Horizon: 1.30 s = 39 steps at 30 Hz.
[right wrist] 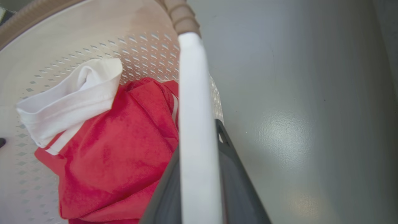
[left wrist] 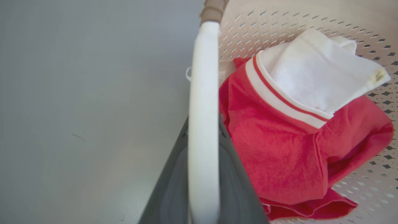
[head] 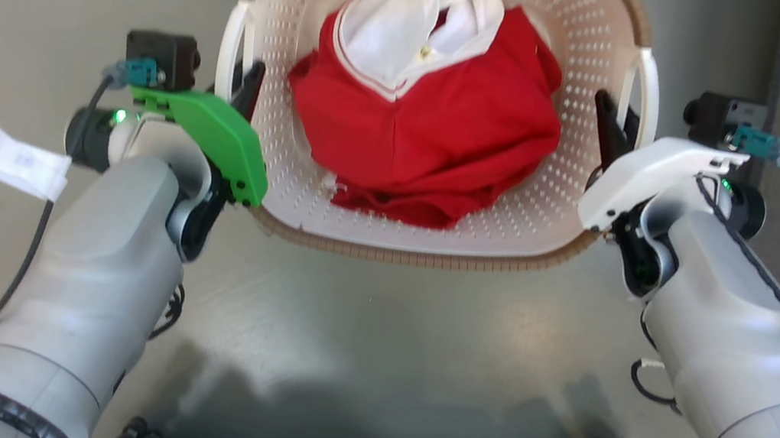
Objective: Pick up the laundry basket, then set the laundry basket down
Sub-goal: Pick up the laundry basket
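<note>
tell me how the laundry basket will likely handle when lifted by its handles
Probably light: the laundry basket is perforated plastic holding a red shirt. Likely stiff enough to keep shape, but its white handles look smooth and might slip in the left gripper and right gripper.

Laundry basket [head: 287, 26] over the floor [head: 419, 332]; contact with the floor cannot be told. Clothing [head: 433, 140] bundled in the middle of the basket. Left gripper [head: 245, 77] at the left handle [head: 232, 45], one finger inside the basket wall, one outside, handle clamped between them. Right gripper [head: 616, 125] likewise at the right handle [head: 649, 88]. Basket sits between both arms.
</note>
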Tool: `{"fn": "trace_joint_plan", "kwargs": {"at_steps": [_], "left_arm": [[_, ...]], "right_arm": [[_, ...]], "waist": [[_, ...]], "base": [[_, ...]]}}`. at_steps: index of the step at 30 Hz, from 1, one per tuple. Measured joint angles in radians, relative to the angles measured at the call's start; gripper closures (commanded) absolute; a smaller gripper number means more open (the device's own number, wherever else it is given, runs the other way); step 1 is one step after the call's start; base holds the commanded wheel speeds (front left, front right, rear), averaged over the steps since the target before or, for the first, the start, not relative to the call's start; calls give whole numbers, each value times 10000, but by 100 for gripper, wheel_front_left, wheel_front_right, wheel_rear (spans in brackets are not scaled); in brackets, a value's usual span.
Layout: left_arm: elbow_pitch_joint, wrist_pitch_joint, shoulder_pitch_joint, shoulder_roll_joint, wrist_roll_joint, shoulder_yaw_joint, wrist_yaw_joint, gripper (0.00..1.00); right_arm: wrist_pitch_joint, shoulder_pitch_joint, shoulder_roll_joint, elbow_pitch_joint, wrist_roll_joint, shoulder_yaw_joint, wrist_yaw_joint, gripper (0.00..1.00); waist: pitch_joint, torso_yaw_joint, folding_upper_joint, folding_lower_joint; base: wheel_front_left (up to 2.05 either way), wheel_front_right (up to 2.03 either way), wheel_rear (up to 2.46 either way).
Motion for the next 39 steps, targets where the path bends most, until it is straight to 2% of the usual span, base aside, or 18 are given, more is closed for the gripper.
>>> {"fn": "trace_joint_plan", "kwargs": {"at_steps": [11,20,39], "left_arm": [[180,520,595,19,-1035,-401,0,100],[376,882,1187,17,-1459,-738,0,100],[941,2040,2533,-19,-2282,-1340,-2,100]], "right_arm": [[322,506,0,169,654,617,0,100],[756,1140,10,305,1175,1049,-2,100],[2514,2263,48,487,2134,2075,-88,100]], "waist": [[-1457,-71,0,0],[-2586,-121,0,0],[-5312,-319,0,-1]], "base": [[0,0,0],[0,0,0],[0,0,0]]}}
